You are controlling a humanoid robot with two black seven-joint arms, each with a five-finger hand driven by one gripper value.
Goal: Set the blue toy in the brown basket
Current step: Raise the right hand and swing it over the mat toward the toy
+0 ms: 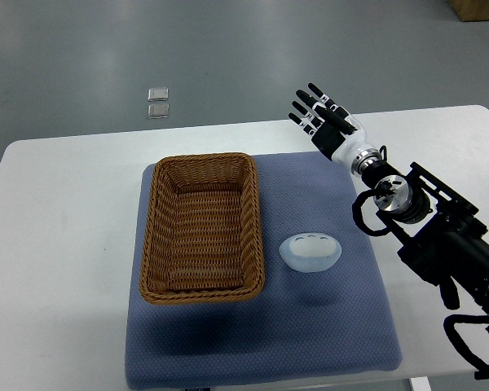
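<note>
A pale blue rounded toy (310, 252) lies on the blue mat (326, 326), just right of the brown wicker basket (156, 212). The basket holds nothing. My right hand (316, 112) is up at the far edge of the table, beyond the mat's back right corner, well away from the toy. Its fingers are spread and hold nothing. The right arm runs in from the lower right. The left arm does not show.
The mat lies on a white table (57, 244). Two small clear squares (157, 103) lie on the grey floor beyond the table. A cardboard box corner (479, 8) shows at the top right.
</note>
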